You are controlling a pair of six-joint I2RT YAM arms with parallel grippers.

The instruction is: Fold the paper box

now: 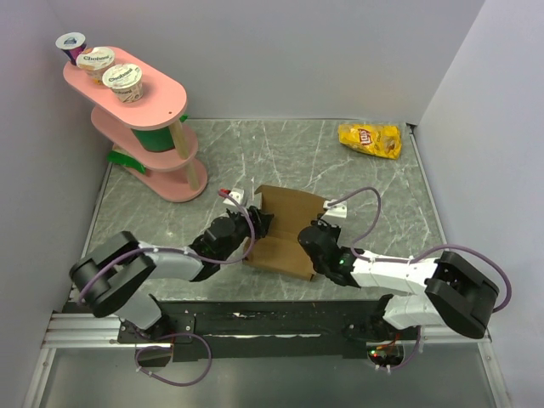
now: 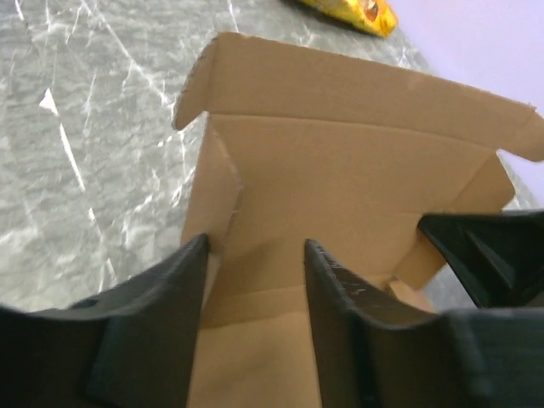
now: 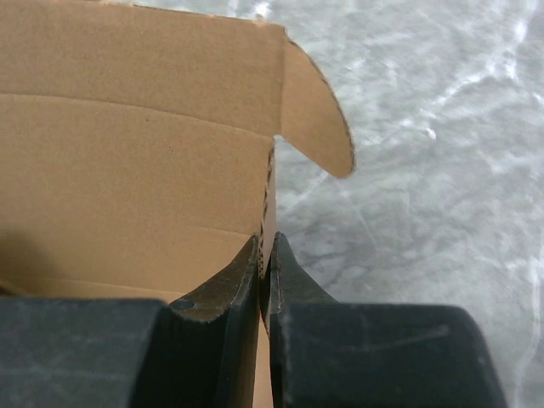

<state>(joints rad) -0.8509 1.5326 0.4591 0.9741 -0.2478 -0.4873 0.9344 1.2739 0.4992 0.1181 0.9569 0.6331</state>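
Paper box (image 1: 285, 231) sits mid-counter, just ahead of both arms and between them. Brown corrugated, unprinted, half folded. Base lies flat on the grey marbled counter (image 1: 255, 153), the back panel stands up with a lid flap leaning off its top edge, and both side walls are raised. There is a small rounded tab at each back corner.

Right jaws are pressed almost together, pinching the box's right side wall near its back end. In the right wrist view the thin cardboard edge runs down into the slit between the two fingers (image 3: 229, 289).

Left jaws are spread, with a clear gap between the fingers (image 2: 161, 331). The left side wall's edge runs down into that gap, close to the left-hand finger; cannot tell if it touches.

Left arm (image 1: 161, 263) reaches in from the left and right arm (image 1: 391, 274) from the right, both wrists low at the box's near corners.

Yellow chip bag (image 1: 370, 140) lies at the far right corner of the counter, well apart from the box. Pink tiered shelf (image 1: 161, 93) stands at the far left with three foil-lidded cups (image 1: 95, 59) on its top tier.
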